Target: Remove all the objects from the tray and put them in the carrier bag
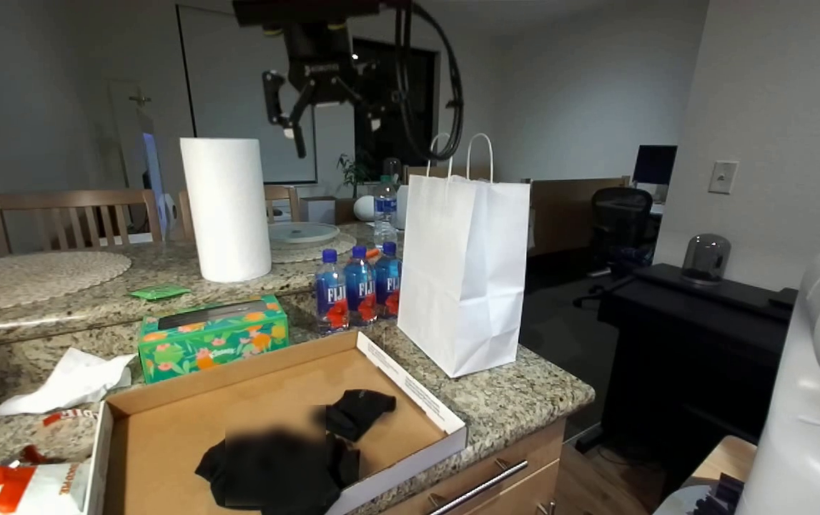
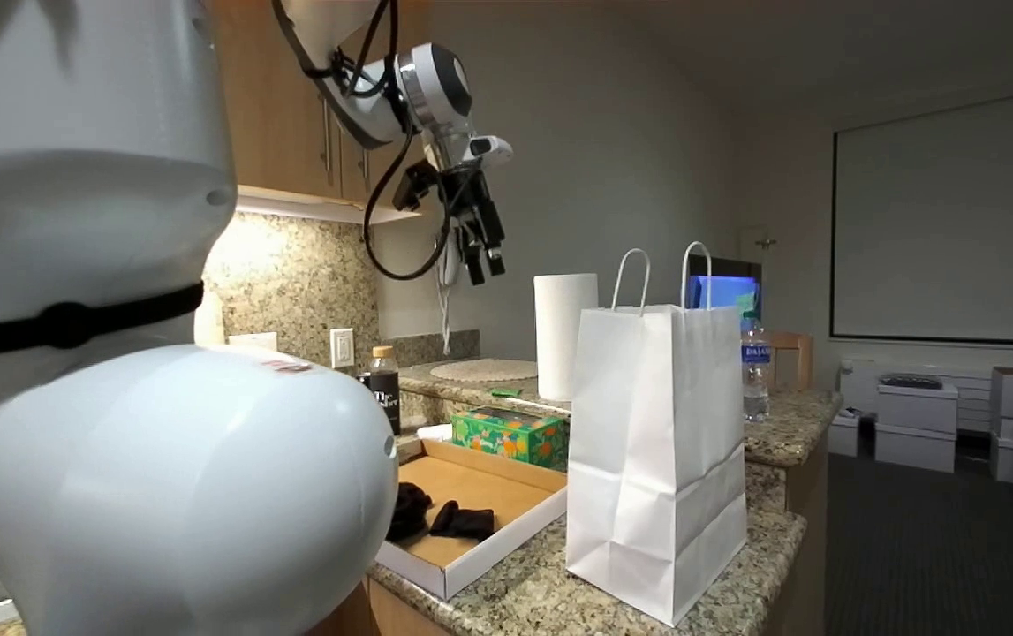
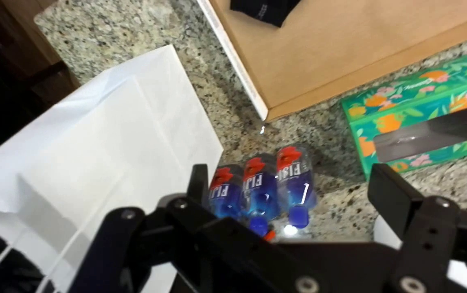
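Gripper (image 1: 338,133) is held high above a granite counter (image 1: 540,390), its jaws spread wide and nothing gripped. On the counter, a shallow cardboard tray (image 1: 166,443) is seen, with two black, cloth-like items lying in it: a smaller piece (image 1: 361,413) and a larger, partly blurred bundle (image 1: 277,468). Near the tray, a white paper carrier bag (image 1: 463,272) is stood upright, handles raised; how far its mouth gapes cannot be told. The step in hand is judged to be fetching an item. The smaller piece is probably best taken by a raised fold, the jaws being lowered straight down and closed just above the tray floor. It should be lifted clear of the handles before release, and the three bottles (image 1: 361,290) beside the bag should not be brushed.
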`<control>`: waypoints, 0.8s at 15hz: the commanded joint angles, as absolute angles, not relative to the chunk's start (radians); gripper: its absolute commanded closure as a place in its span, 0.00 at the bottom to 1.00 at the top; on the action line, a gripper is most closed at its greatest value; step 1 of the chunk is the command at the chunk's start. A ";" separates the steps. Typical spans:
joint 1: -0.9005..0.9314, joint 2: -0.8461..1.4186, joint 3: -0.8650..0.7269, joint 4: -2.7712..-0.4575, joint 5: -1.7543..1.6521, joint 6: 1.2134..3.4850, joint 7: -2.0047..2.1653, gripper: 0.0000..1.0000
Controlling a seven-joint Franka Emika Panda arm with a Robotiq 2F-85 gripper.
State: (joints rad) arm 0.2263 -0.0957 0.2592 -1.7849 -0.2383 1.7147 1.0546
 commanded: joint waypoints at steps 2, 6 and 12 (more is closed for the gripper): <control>0.248 -0.071 0.272 -1.995 -0.198 2.004 0.902 0.00; 0.265 0.000 0.279 -2.112 -0.185 2.216 0.750 0.00; 0.316 0.107 0.312 -2.198 -0.096 2.404 0.507 0.00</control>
